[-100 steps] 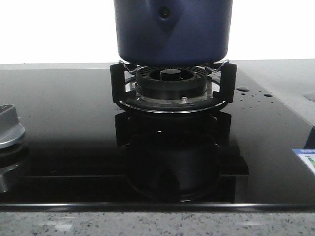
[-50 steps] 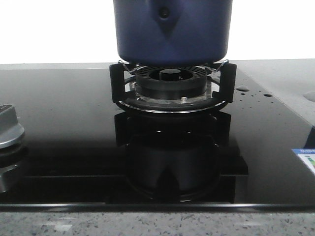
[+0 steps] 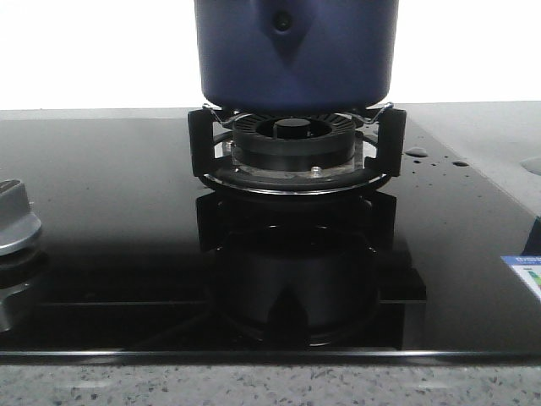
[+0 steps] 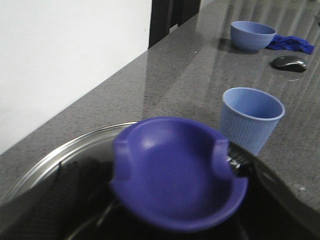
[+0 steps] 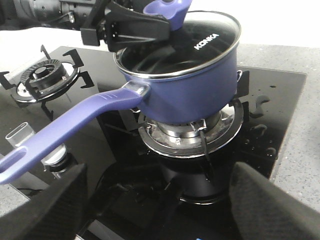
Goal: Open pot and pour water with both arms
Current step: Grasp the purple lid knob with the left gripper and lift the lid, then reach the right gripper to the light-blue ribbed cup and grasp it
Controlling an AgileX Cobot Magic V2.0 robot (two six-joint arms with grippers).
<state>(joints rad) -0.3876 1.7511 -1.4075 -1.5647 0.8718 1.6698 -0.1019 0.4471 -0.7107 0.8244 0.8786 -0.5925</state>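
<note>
The pot (image 3: 296, 55) sits on the burner stand (image 3: 296, 156) at the centre of the black glass hob (image 3: 110, 228), at 12 o'clock from the robot; its long handle (image 5: 65, 127) points out over the hob. The glass lid (image 5: 200, 42) is still seated on the rim. The left tool (image 5: 132, 27) reaches in over the lid at the purple knob (image 4: 177, 172); whether it is clenched on the knob cannot be told, since the fingertips are hidden beneath the knob. The right tool (image 5: 160, 200) is released, fingers spread, well apart from the handle. Hazards: a partial grip on the smooth knob could let the lid slip and drop onto the rim or the hob. Lifting off-vertical could drag the pot on the stand's thin prongs. Water drops (image 3: 418, 154) at 2 o'clock suggest a slippery surface. The cup (image 4: 251, 120) stands near the lid, so a wide swing could strike it.
</note>
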